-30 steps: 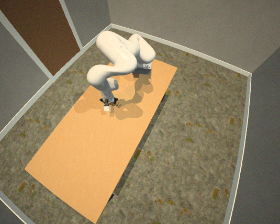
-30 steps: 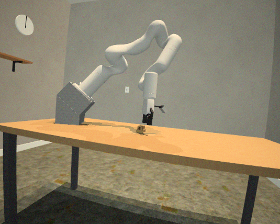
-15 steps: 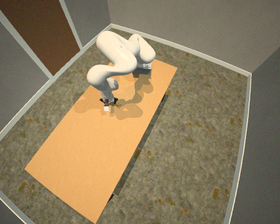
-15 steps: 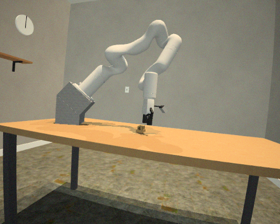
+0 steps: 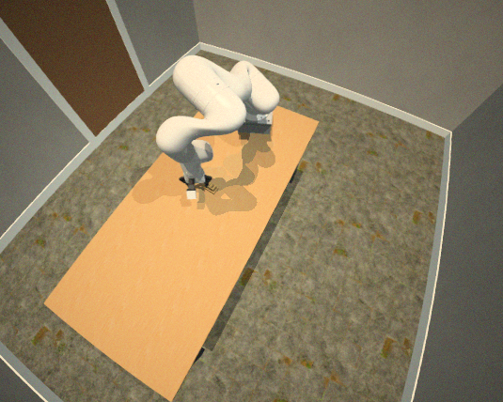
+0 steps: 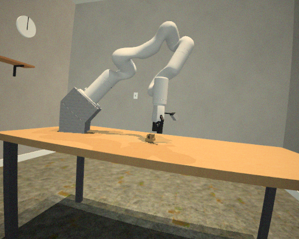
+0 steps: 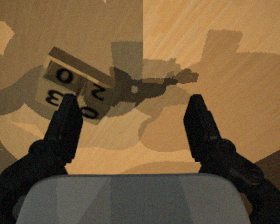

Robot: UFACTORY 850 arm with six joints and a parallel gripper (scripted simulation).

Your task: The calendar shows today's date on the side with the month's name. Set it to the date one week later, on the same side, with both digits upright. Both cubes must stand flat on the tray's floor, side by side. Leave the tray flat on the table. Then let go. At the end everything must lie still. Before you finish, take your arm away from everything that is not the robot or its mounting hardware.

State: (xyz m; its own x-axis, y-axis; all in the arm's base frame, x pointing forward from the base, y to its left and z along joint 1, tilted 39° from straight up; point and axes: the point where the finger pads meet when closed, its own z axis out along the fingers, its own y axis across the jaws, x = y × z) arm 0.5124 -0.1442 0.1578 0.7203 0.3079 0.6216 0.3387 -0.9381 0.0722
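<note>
So the little calendar, a small wooden tray with two brown cubes with black digits (image 6: 150,138) (image 7: 77,84), is on the tan wooden table (image 5: 143,263) (image 6: 227,162) (image 7: 191,17). In the wrist view it's in the upper left of the frame, sitting at a slant, with the cubes side by side against the raised strip of the tray. One cube shows a 0 and a 3, its neighbour shows a 2 and another rounded digit that's partly behind a finger, so don't ask me to swear to that one. From outside it's a tiny thing near the middle of the frame, and one face looks like a 6 to me. The black two-finger gripper (image 5: 196,181) (image 6: 157,130) (image 7: 133,106) is wide open with nothing between its fingers, and it hangs above the table, pointing down. The finger at the left of the wrist picture overlaps the near edge of the calendar, though I can't tell if they touch. Further out, the smooth white arm (image 5: 211,96) (image 6: 175,61) arches up and back to its angular grey base (image 6: 74,117) at the left end of the table in the outside view. There's also a round white clock (image 6: 25,26) up in the upper left there.
</note>
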